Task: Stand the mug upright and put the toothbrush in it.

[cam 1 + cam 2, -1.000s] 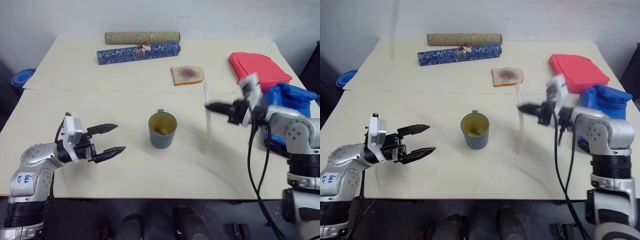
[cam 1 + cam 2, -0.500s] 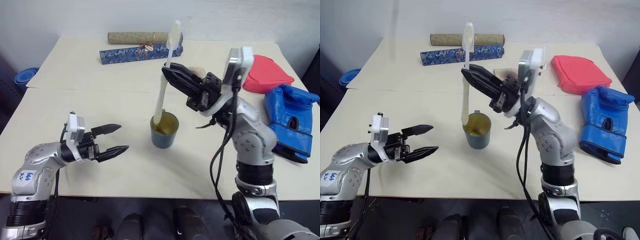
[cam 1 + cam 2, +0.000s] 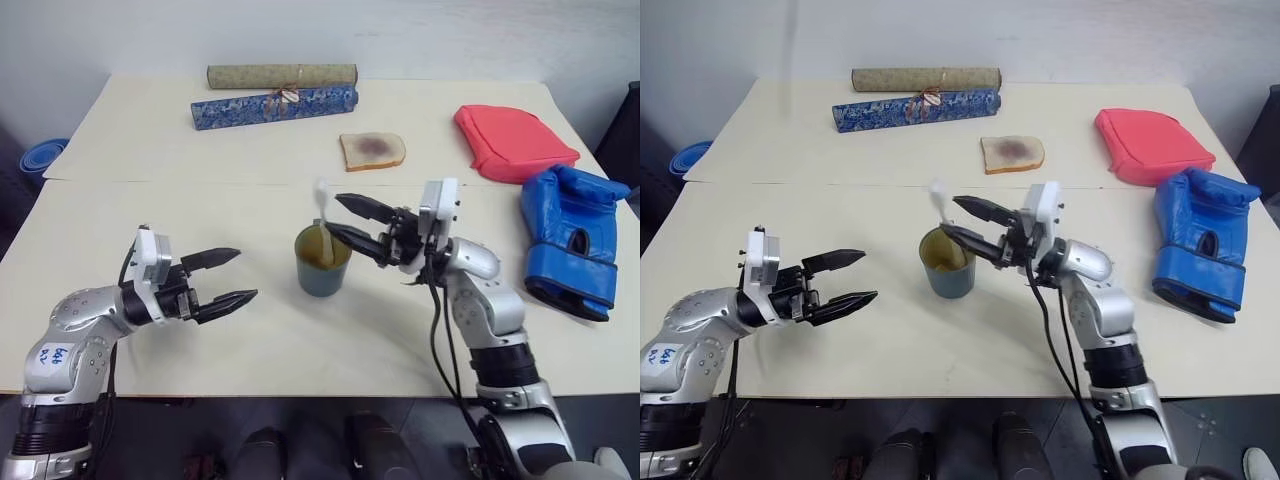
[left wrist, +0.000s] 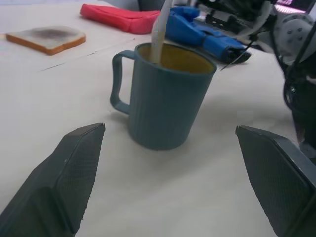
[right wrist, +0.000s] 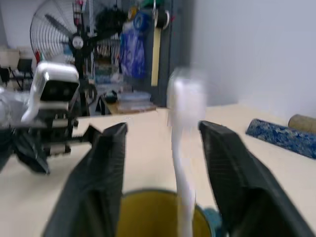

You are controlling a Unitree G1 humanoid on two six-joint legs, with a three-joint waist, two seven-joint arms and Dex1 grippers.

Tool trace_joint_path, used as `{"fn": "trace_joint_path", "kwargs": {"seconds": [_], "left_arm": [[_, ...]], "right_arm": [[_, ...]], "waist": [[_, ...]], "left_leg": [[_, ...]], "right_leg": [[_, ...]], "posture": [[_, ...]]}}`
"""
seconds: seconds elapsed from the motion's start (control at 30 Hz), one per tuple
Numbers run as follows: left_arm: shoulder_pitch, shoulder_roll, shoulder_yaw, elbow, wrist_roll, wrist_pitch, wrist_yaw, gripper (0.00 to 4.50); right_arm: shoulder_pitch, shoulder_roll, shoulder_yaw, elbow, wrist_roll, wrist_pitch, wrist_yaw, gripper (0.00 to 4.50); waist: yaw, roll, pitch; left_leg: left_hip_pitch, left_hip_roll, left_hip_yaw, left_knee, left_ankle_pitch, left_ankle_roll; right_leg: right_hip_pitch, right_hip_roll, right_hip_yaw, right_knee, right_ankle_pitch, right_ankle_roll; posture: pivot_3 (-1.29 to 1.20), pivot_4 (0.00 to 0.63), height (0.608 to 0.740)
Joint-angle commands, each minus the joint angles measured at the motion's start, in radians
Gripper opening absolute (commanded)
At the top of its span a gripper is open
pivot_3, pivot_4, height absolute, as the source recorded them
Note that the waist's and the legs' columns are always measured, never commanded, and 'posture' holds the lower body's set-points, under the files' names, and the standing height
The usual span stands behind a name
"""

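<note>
1. The mug [image 3: 324,262] stands upright mid-desk [image 3: 200,190], the toothbrush [image 3: 322,205] standing inside it.
2. Right fingers [image 3: 349,219] open around the toothbrush, apparently releasing.
3. Left fingers [image 3: 231,276] wait open beside the mug.

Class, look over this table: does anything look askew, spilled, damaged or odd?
Nothing spilled or damaged. The mug stands upright with the toothbrush leaning in it. A slice of toast lies bare on the table, oddly.

The cream table [image 3: 150,200] bears the mug [image 3: 322,272], two rolls [image 3: 280,90], toast [image 3: 372,150], a red pouch [image 3: 512,140] and a blue glove [image 3: 572,240].
</note>
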Motion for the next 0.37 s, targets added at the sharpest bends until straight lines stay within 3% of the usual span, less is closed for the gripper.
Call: {"fn": "trace_joint_path", "kwargs": {"seconds": [0.03,0.1,0.23,0.37], "left_arm": [[0.046,0.028,0.055,0.029,0.115,-0.122,0.054,4.50],[0.077,0.034,0.066,0.056,0.193,-0.219,0.082,4.50],[0.159,0.034,0.086,0.081,0.286,-0.372,0.104,4.50],[0.205,0.033,0.091,0.077,0.303,-0.424,0.111,4.50]], "right_arm": [[0.050,-0.129,-0.079,-0.044,0.004,-0.010,0.065,3.75],[0.101,-0.225,-0.096,0.006,-0.042,-0.078,0.130,4.42],[0.213,-0.369,-0.159,0.150,-0.025,-0.239,0.366,4.46],[0.272,-0.429,-0.180,0.257,-0.048,-0.360,0.456,4.46]], "waist": [[0.004,0.000,0.000],[0.011,0.000,0.000],[0.024,0.000,0.000],[0.025,0.000,0.000]], "left_leg": [[0.000,0.000,0.000,0.000,0.000,0.000],[0.000,0.000,-0.001,0.000,0.000,0.000],[0.001,-0.001,0.000,0.000,-0.001,0.001],[0.003,0.000,0.002,0.000,-0.001,0.002]], "right_leg": [[0.000,0.000,0.000,-0.001,0.000,0.000],[0.001,-0.001,-0.001,-0.002,0.000,0.000],[0.003,0.000,-0.001,-0.009,0.000,0.000],[0.004,-0.001,0.000,-0.008,0.000,0.000]], "posture": [[0.00,0.150,0.740],[0.00,0.150,0.740],[0.00,0.150,0.740],[0.00,0.150,0.740]]}}
